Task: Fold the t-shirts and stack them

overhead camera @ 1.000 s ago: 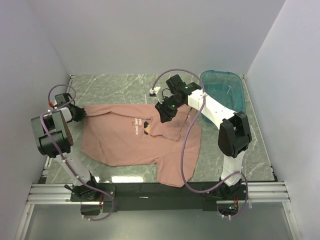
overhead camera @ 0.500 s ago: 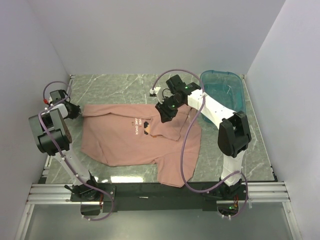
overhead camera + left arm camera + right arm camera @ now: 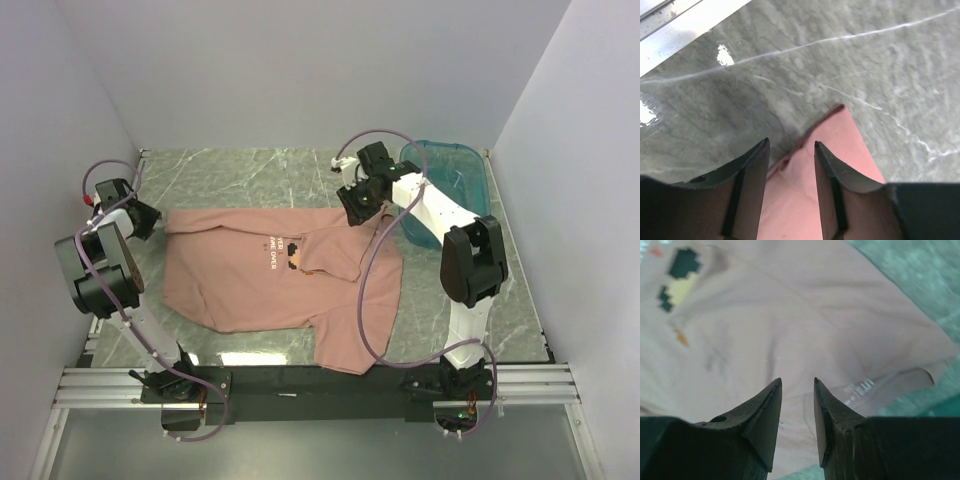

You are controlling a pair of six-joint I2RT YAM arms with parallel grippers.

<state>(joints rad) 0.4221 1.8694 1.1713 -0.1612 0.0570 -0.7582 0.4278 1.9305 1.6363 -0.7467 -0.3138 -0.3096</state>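
The t-shirt (image 3: 250, 290) lay spread on the table (image 3: 230, 175) beside the tub (image 3: 465, 170), barely folded, and nothing was stacked yet. The left gripper (image 3: 790, 150) stood parted and empty over the shirt corner farthest from the tub. The right gripper (image 3: 796, 385), nearer the tub, hung parted and empty too.

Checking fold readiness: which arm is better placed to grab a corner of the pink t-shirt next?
Probably the left. The left gripper sits at a corner of the t-shirt, with fabric showing between its parted fingers. The right gripper hovers open above the shirt near the teal tub, nothing between its fingers.
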